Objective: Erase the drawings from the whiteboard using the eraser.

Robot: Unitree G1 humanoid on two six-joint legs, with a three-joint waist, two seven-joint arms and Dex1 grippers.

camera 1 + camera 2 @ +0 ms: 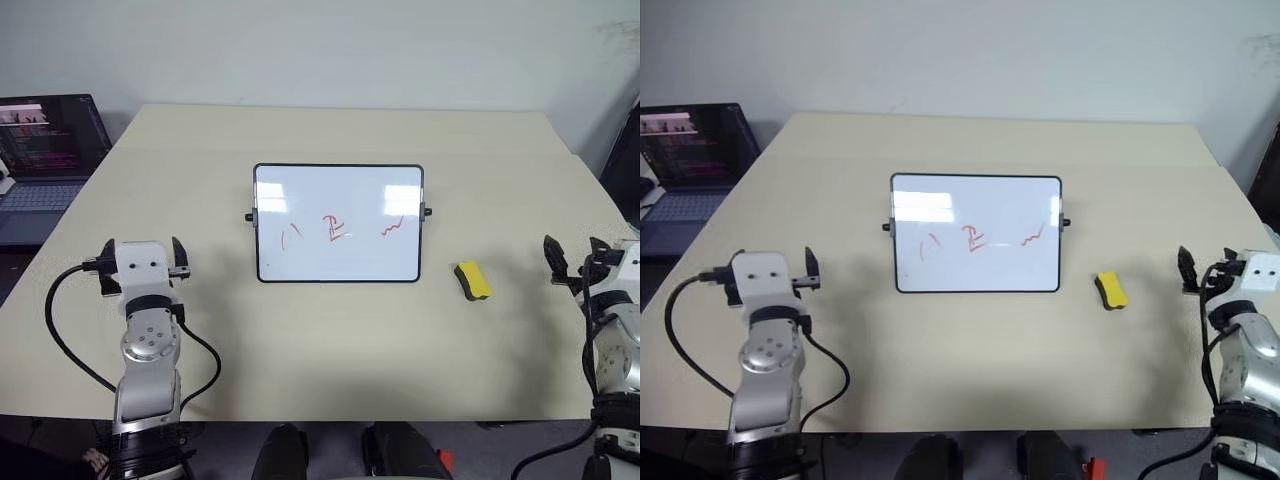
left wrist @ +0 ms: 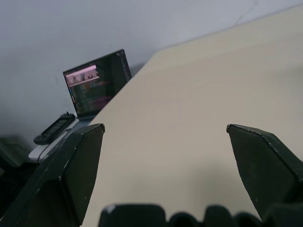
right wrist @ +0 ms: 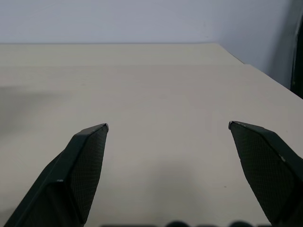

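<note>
Both arms sit at the near corners of the tabletop [image 1: 330, 360], well apart from everything on it; I judge this a start posture, nothing engaged yet. Your left pincer [image 1: 140, 255] is released, jaws spread wide with nothing between them, pointing over bare surface toward the laptop [image 1: 45, 160] off the left edge. Your right pincer [image 1: 1207, 262] is likewise released and holds nothing.

The whiteboard [image 1: 338, 222] stands mid-tabletop, face toward you, apparently tilted back on its side knobs, which keeps the writing surface reachable from your side. The drawings [image 1: 338, 231] are three thin red marks in a row across its lower half: slanted strokes on the left, a boxy squiggle in the centre, a wavy line on the right. All are intact.

The eraser [image 1: 472, 280] lies flat just right of the board's lower right corner, apart from it: a small yellow block with a dark underside. It lies between the board and your right pincer, so that arm is the likely one to fetch it.
</note>
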